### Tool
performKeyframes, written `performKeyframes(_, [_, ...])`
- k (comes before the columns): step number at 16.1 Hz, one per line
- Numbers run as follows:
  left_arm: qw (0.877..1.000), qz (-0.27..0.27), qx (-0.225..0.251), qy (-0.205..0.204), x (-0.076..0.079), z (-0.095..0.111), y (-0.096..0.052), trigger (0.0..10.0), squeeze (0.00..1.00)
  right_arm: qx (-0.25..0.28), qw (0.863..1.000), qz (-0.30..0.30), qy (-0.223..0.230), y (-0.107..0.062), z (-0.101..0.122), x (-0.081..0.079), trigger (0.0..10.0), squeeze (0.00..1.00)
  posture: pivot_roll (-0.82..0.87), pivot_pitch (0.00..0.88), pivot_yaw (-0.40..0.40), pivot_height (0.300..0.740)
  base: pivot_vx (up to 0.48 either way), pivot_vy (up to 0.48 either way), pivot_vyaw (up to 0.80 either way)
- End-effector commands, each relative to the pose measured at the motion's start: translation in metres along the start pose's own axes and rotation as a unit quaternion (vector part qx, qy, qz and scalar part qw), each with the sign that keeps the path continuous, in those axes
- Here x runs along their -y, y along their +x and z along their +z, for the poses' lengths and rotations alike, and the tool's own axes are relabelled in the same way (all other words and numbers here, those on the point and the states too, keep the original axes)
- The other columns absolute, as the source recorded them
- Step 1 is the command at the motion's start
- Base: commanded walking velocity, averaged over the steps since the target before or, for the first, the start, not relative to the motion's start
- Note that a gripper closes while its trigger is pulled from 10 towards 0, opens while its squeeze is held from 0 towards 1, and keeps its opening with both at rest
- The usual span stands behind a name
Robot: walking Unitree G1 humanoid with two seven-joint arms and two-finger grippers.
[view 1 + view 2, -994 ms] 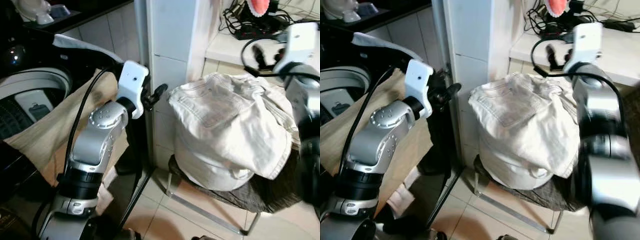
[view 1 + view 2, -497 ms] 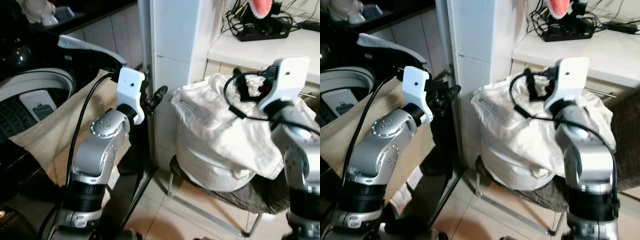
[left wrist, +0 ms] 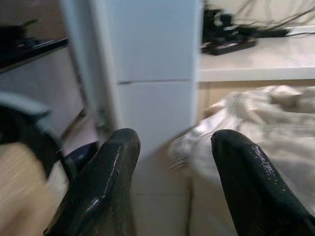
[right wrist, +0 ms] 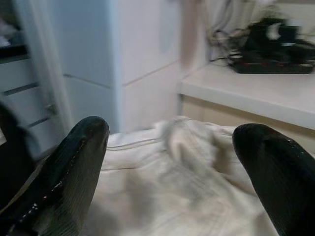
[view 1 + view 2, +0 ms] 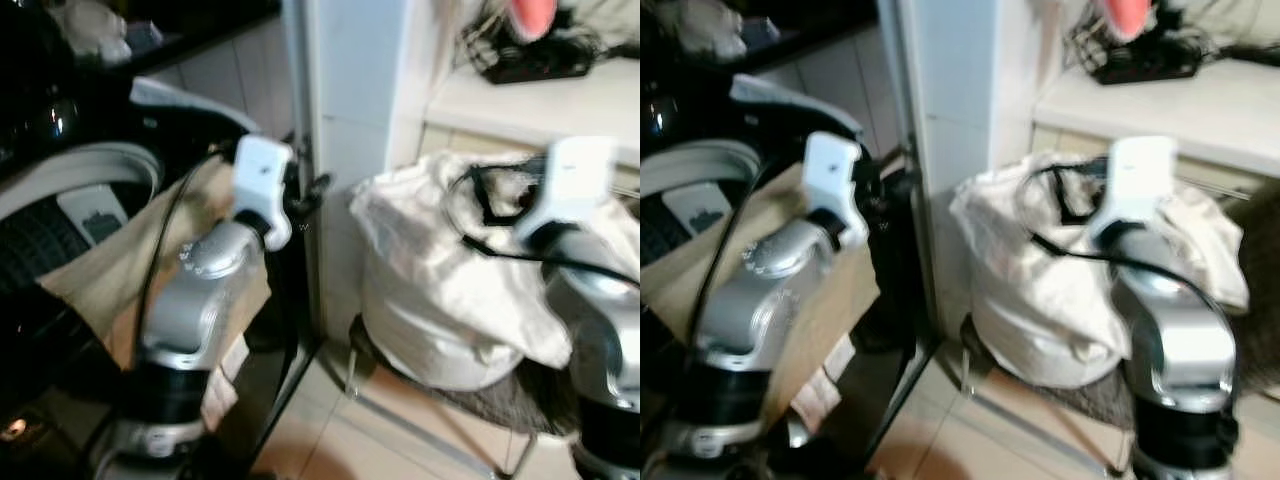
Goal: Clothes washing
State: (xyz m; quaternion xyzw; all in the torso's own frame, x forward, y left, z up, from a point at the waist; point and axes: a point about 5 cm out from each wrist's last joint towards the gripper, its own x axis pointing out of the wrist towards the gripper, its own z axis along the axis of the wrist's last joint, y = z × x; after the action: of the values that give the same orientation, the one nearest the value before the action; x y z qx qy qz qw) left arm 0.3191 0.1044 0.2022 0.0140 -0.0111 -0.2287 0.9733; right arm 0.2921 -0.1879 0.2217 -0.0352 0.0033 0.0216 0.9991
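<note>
A heap of white clothes (image 5: 440, 290) is piled on a low stool at the right. At the left stands the washing machine (image 5: 60, 190), its drum open, with a tan cloth (image 5: 110, 270) draped over the rim. My left gripper (image 5: 308, 195) is held up beside the white pillar, between the machine and the heap. In the left wrist view its fingers (image 3: 106, 182) stand apart with nothing between them. My right gripper (image 5: 498, 195) hovers just over the top of the white clothes (image 4: 167, 182). It is open wide and holds nothing.
A white tiled pillar (image 5: 350, 90) rises between machine and stool. Behind the heap a counter (image 5: 530, 100) carries a power strip with tangled cables (image 5: 540, 60). The stool's metal legs (image 5: 420, 430) stand on the tiled floor. The head views are blurred.
My right arm has moved sideways to just over the white clothes. The left arm has held its place. The head views have shifted slightly and blurred.
</note>
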Motion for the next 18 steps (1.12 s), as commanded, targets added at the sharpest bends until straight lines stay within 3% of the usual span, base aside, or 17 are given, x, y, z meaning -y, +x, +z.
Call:
performKeyframes(1, [1.0,0.0,-0.004,-0.004,0.002,-0.002,0.0,10.0,0.0,0.005,1.0,-0.014,-0.012,-0.003,0.005,0.005,10.0,0.0,-0.04,0.0,0.043,0.74,0.0,0.0,0.0])
performKeyframes(2, [1.0,0.0,-0.002,-0.003,0.003,-0.003,-0.001,10.0,0.0,0.005,1.0,-0.017,-0.02,-0.002,0.005,0.007,10.0,0.0,-0.04,0.0,0.042,0.74,0.0,0.0,0.0])
performKeyframes(4, [1.0,0.018,-0.007,-0.01,0.002,-0.012,-0.009,10.0,0.0,0.0,0.996,-0.032,-0.077,-0.001,0.003,0.008,10.0,0.0,-0.05,0.0,0.036,0.74,0.0,0.0,0.0])
performKeyframes(5, [1.0,0.022,-0.005,-0.007,0.001,-0.015,-0.013,10.0,0.0,-0.003,0.996,-0.027,-0.079,-0.002,0.0,0.006,10.0,0.0,-0.05,0.0,0.031,0.74,0.0,0.0,0.0])
performKeyframes(8, [0.999,0.027,-0.005,-0.022,0.001,-0.02,-0.018,10.0,0.0,-0.008,0.998,0.0,-0.066,-0.009,-0.01,-0.005,10.0,0.0,-0.05,0.0,0.018,0.74,0.0,0.0,0.0])
performKeyframes(9, [0.999,0.032,-0.007,0.005,0.002,-0.021,-0.016,10.0,0.0,-0.017,0.998,0.013,-0.061,-0.011,-0.017,-0.01,10.0,0.0,-0.05,0.0,0.014,0.74,0.0,0.0,0.0])
performKeyframes(11, [0.999,0.031,0.01,-0.007,0.004,-0.016,-0.014,10.0,0.0,-0.026,0.998,0.017,-0.048,-0.011,-0.022,-0.014,10.0,0.0,-0.05,0.0,0.015,0.74,0.0,0.0,0.0])
performKeyframes(13, [0.999,0.026,0.016,-0.01,0.006,-0.014,-0.014,10.0,0.0,-0.03,0.999,0.015,-0.02,-0.012,-0.025,-0.016,10.0,0.0,-0.06,0.0,0.021,0.74,0.313,0.0,0.0])
performKeyframes(16, [0.999,0.025,0.018,-0.011,0.007,-0.014,-0.012,10.0,0.0,-0.031,0.999,0.009,-0.02,-0.014,-0.026,-0.014,10.0,0.0,-0.06,0.0,0.03,0.74,0.354,0.0,-0.8])
performKeyframes(18, [0.999,0.025,0.019,-0.008,0.006,-0.014,-0.011,10.0,0.0,-0.03,0.999,0.003,-0.027,-0.015,-0.027,-0.011,10.0,0.0,-0.07,0.0,0.033,0.74,0.358,0.0,0.0])
